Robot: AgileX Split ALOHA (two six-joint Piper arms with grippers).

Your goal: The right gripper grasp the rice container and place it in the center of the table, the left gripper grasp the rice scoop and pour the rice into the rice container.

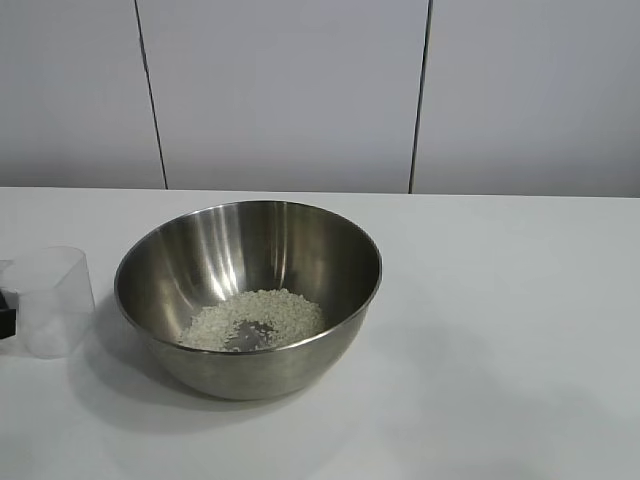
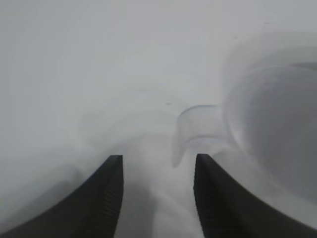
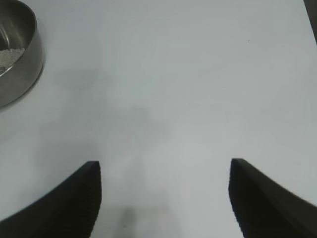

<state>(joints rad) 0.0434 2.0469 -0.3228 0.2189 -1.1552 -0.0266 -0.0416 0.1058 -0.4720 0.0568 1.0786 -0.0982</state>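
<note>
The rice container [image 1: 248,296], a shiny steel bowl, stands on the white table [image 1: 500,300] near the middle. A loose pile of rice [image 1: 255,320] lies in its bottom. The rice scoop [image 1: 48,300], a clear plastic cup, stands upright and empty left of the bowl. My left gripper [image 2: 158,158] is open just behind the scoop's handle [image 2: 195,130], holding nothing; a black bit of it shows at the exterior view's left edge [image 1: 5,312]. My right gripper [image 3: 164,166] is open over bare table, off to the side of the bowl [image 3: 20,59], and is outside the exterior view.
A white panelled wall [image 1: 280,90] rises behind the table's far edge. The table's edge shows as a dark strip [image 3: 313,20] in the right wrist view.
</note>
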